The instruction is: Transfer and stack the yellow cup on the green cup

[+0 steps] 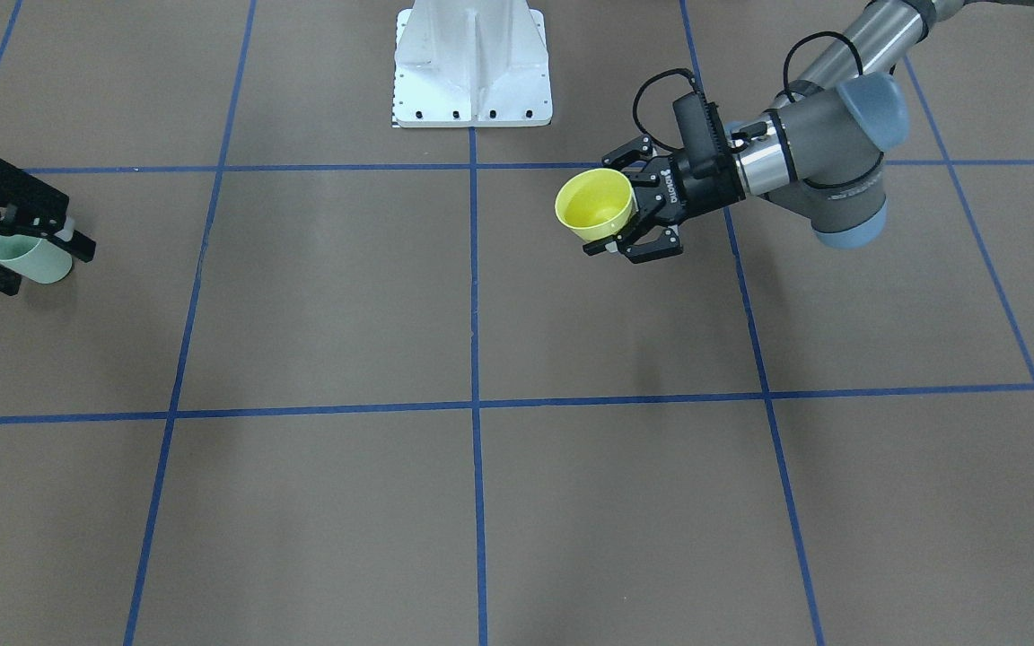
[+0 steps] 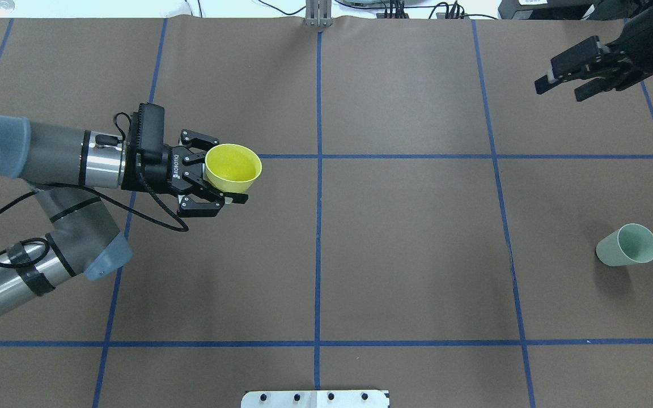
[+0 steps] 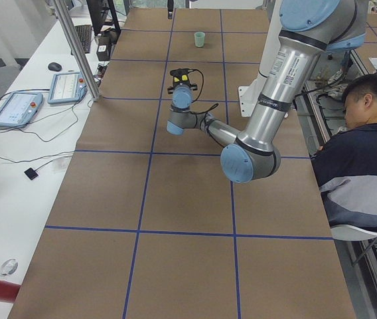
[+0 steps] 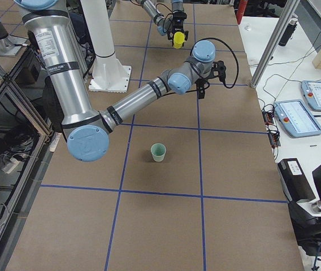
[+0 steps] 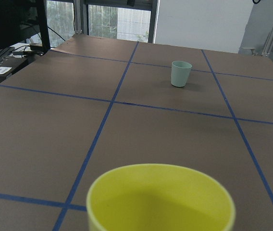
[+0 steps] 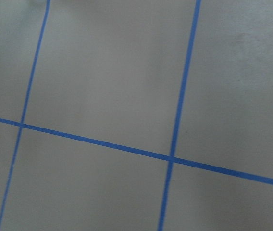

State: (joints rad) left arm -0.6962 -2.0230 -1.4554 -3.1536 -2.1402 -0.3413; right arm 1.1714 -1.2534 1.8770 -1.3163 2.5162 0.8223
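Plastic this thin should be light, slick and easily squashed, so the left claw (image 2: 229,169), closed across the yellow cup (image 2: 234,164) just under its rim, needs only gentle pressure. Far right, the green cup (image 2: 627,245) stands upright; the right claw (image 2: 562,89) gapes empty beyond it.

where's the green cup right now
In the overhead view the green cup stands upright on the right of the table, far from the yellow cup in the left end effector.

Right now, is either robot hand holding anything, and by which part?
The left gripper holds the yellow cup by its side wall, below the rim. The right gripper holds nothing.
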